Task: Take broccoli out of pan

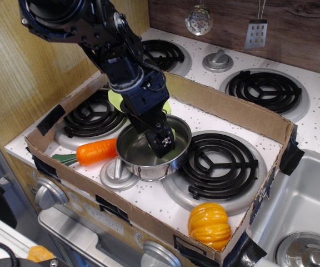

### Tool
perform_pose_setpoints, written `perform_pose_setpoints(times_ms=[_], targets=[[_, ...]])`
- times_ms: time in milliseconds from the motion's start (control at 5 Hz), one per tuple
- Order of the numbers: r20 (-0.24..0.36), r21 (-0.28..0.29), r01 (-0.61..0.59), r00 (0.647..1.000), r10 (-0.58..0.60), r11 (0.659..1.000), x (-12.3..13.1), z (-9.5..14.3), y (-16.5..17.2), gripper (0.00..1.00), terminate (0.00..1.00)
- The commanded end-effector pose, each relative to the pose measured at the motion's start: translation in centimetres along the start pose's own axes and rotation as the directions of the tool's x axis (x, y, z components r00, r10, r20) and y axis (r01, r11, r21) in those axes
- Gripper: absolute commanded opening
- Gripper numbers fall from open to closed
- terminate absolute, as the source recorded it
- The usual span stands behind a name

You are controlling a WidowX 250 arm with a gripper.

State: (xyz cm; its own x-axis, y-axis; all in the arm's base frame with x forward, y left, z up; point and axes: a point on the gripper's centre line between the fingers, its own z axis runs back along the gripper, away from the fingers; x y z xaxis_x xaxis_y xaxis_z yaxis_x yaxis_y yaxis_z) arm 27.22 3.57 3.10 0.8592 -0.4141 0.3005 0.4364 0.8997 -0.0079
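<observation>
On the left, an orange carrot (95, 151) lies on the white speckled surface (149, 197), its orange end touching the side of the pan (132, 153). Behind it is a black coil burner (90, 118). A grey knob (117, 173) sits just in front of the pan. The shiny pan stands in the middle, inside a low cardboard wall (226, 108). The black arm reaches down from the upper left, and its end effector (165, 143) is deep inside the pan, on the right side. It covers the broccoli (174, 135), so only a thin bit of green shows by its tip. I cannot tell if the end effector is open or closed. A lime-green plate (114, 97) peeks out behind the arm. To the right is another black burner (220, 161). In front of it sits a yellow-orange pumpkin (209, 223).
</observation>
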Motion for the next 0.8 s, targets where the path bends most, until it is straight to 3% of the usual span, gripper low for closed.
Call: perform_pose_setpoints(times_ms=[0,200,600], targets=[[0.035,0.032,0.005,0.999,-0.006,0.999,-0.3,-0.9,0.5,1.0,0.0],[0.055,0.046,0.003,0.998,-0.006,0.999,0.1,-1.0,0.7,0.0,0.0],[0.027,0.089,-0.013,1.0,0.01,0.996,0.2,0.7,0.3,0.0,0.0]])
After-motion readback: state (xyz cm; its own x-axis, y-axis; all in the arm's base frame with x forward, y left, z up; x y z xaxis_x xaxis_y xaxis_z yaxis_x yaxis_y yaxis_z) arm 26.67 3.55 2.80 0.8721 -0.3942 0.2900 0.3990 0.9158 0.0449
